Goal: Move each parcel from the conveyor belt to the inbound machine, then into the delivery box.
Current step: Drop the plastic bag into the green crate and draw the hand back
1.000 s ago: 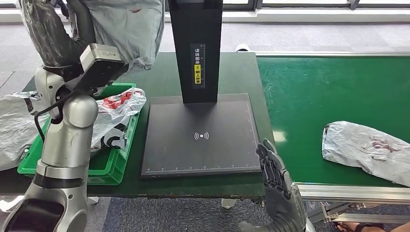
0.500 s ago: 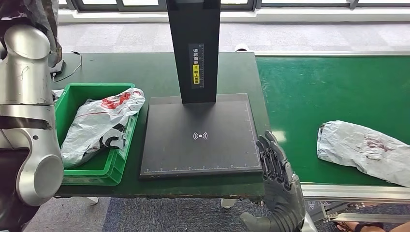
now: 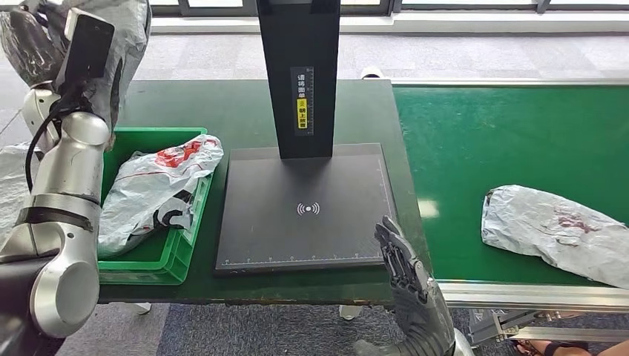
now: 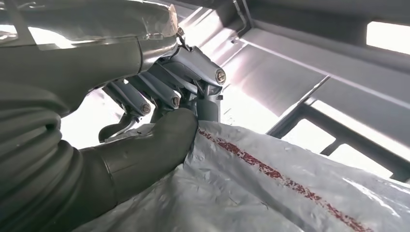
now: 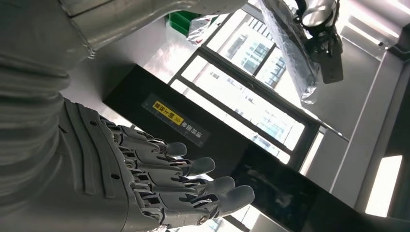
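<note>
My left hand (image 3: pixel 41 46) is raised at the far left, above the table's back corner, and grips a grey parcel (image 3: pixel 130 35). In the left wrist view the thumb (image 4: pixel 145 145) presses into that parcel (image 4: pixel 270 193), which has a red stripe. Another crumpled grey parcel (image 3: pixel 556 233) lies on the green conveyor belt (image 3: pixel 504 133) at the right. The inbound machine's black plate (image 3: pixel 304 208) lies bare under its post (image 3: pixel 300 74). My right hand (image 3: pixel 404 274) hangs open at the table's front edge, fingers (image 5: pixel 193 186) spread and holding nothing.
A green delivery box (image 3: pixel 148 263) stands left of the plate with a white and red parcel (image 3: pixel 159 185) in it. More grey bags (image 3: pixel 7 185) lie at the far left edge. The conveyor's metal frame (image 3: pixel 534 297) runs along the front right.
My left arm swung out to the left and has come back at the top left, still holding the parcel. My right hand has shifted slightly left. The conveyor parcel has crept left.
</note>
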Robot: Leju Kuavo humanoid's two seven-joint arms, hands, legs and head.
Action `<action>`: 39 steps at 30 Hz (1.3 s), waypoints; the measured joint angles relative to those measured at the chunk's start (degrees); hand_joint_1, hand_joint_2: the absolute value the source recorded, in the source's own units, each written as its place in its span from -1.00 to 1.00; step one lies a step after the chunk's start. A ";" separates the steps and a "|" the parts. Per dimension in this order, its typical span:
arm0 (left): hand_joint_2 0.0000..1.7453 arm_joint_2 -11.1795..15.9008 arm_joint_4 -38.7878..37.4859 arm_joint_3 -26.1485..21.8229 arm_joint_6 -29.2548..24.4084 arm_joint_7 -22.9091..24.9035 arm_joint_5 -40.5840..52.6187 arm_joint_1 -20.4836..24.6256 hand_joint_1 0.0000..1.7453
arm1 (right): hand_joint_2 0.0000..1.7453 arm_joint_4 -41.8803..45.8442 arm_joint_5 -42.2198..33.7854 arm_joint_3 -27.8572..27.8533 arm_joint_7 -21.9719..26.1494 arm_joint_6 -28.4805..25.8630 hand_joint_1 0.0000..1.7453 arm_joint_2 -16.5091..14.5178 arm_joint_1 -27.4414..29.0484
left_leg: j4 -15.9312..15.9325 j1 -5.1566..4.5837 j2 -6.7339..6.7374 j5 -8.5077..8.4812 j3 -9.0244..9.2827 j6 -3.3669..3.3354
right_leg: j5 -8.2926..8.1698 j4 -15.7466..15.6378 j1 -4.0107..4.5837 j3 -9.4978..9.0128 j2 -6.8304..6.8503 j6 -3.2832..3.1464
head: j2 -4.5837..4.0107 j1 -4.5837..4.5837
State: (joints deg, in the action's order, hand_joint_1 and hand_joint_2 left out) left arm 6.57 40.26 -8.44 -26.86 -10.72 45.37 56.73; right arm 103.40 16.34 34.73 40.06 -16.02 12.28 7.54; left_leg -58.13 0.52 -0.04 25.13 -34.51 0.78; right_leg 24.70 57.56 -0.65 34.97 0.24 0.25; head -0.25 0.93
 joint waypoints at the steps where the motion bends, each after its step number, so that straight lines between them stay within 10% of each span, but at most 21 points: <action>1: 1.00 0.01 -0.26 -0.37 -0.26 -0.09 0.01 -0.90 1.00 | 1.00 -0.11 0.12 0.00 0.00 0.08 -1.00 -0.03 0.21 | 0.00 0.00 0.00 0.00 0.00 0.01 | 0.00 0.00 0.01 0.01 0.00 0.00 | -0.01 0.00; 21: 1.00 2.21 -3.56 -3.84 -3.89 4.17 11.87 -6.21 1.00 | 1.00 -1.11 2.02 -1.62 -0.01 4.71 -1.00 -2.41 1.37 | 0.00 0.01 0.02 -0.01 -0.04 0.03 | 0.00 0.00 0.06 0.05 -0.02 -0.02 | 0.01 0.01; 22: 1.00 2.28 -3.58 -3.84 -4.00 4.36 12.27 -6.31 0.76 | 1.00 -1.17 2.04 -1.75 0.00 4.74 -1.00 -2.51 1.37 | 0.00 0.01 0.02 -0.01 -0.04 0.03 | 0.00 0.00 0.06 0.05 -0.02 -0.02 | 0.01 0.01; 26: -1.00 2.59 -4.02 -3.85 -3.62 5.20 13.41 -6.45 -1.00 | 1.00 -1.40 1.97 -2.17 0.00 4.72 -1.00 -2.68 1.37 | 0.00 0.01 0.02 -0.01 -0.04 0.03 | 0.00 0.00 0.06 0.05 -0.02 -0.02 | 0.01 0.01; 39: -1.00 3.08 -6.23 -3.86 -2.74 7.59 17.84 -6.45 -1.00 | 1.00 -1.57 2.10 -2.32 0.00 3.99 -1.00 -2.68 1.39 | 0.00 0.01 0.02 -0.02 -0.04 0.04 | 0.00 0.00 0.07 0.07 -0.03 -0.02 | -0.01 0.01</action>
State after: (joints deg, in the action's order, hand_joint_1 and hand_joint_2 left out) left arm 9.65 34.03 -12.31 -29.59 -3.13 63.21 50.28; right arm 101.83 18.44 32.41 40.06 -12.03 9.60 8.93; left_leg -58.13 0.53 -0.02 25.12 -34.54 0.81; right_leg 24.70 57.57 -0.58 35.04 0.21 0.23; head -0.26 0.94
